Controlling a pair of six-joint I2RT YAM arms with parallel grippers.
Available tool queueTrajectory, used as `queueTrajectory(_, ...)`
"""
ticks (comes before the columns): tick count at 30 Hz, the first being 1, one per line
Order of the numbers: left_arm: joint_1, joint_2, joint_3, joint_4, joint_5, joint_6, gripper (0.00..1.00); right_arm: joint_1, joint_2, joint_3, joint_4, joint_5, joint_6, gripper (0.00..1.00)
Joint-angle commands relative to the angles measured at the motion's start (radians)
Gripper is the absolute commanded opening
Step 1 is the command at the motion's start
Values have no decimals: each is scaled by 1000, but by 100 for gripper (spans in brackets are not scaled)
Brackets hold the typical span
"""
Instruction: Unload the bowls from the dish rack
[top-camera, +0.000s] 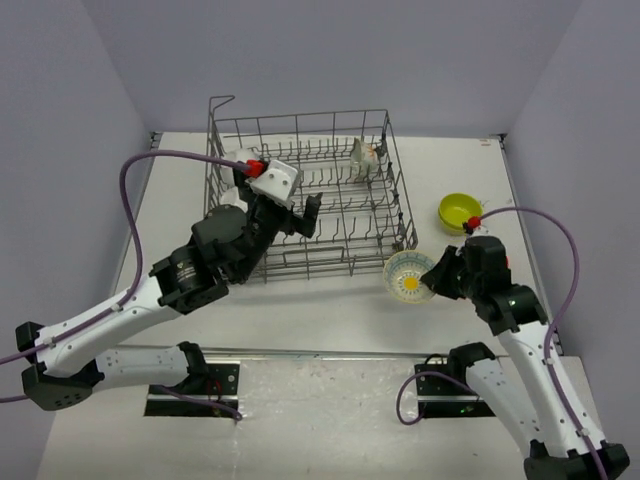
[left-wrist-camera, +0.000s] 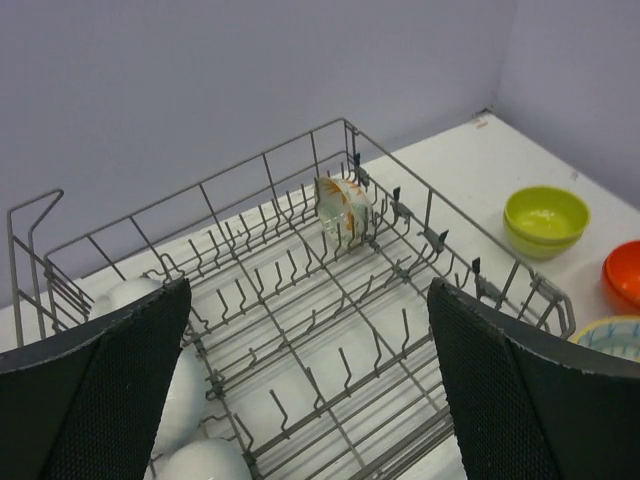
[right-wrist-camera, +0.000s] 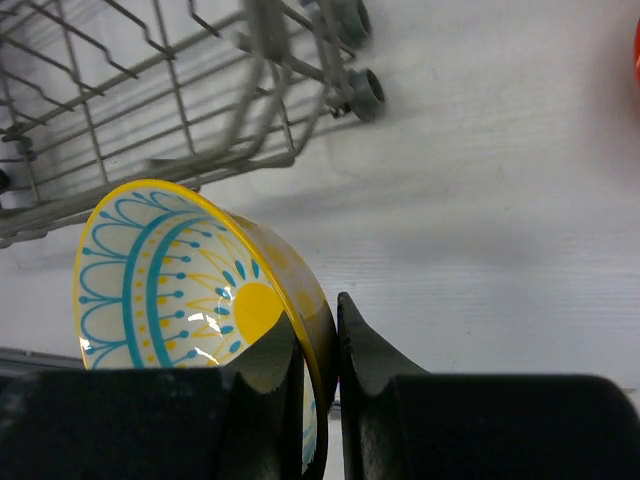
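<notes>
The grey wire dish rack (top-camera: 300, 118) stands at the back of the table. My left gripper (top-camera: 280, 213) hovers over its middle, open, with nothing between the wide-apart fingers (left-wrist-camera: 540, 400). A cream floral bowl (left-wrist-camera: 343, 203) leans upright in the far right corner of the rack (left-wrist-camera: 300, 330). White bowls (left-wrist-camera: 135, 295) sit along its left side. My right gripper (right-wrist-camera: 325, 350) is shut on the rim of a yellow-edged bowl with a blue and yellow pattern (right-wrist-camera: 180, 280), tipped on its side. That bowl (top-camera: 410, 277) is just off the rack's front right corner.
A yellow-green bowl (top-camera: 459, 211) stands on the table right of the rack, with an orange bowl (left-wrist-camera: 625, 272) near it. The rack's wheeled corner (right-wrist-camera: 360, 90) is close to the held bowl. Purple walls enclose the table on three sides.
</notes>
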Motion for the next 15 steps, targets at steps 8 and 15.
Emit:
queueTrajectory(8,81,25,-21,23,3,-225,100,-1,-181,-312,173,271,370,0)
queueTrajectory(15,120,42,-21,31,56,-263,100,-1,-115,-394,174,328,564,0)
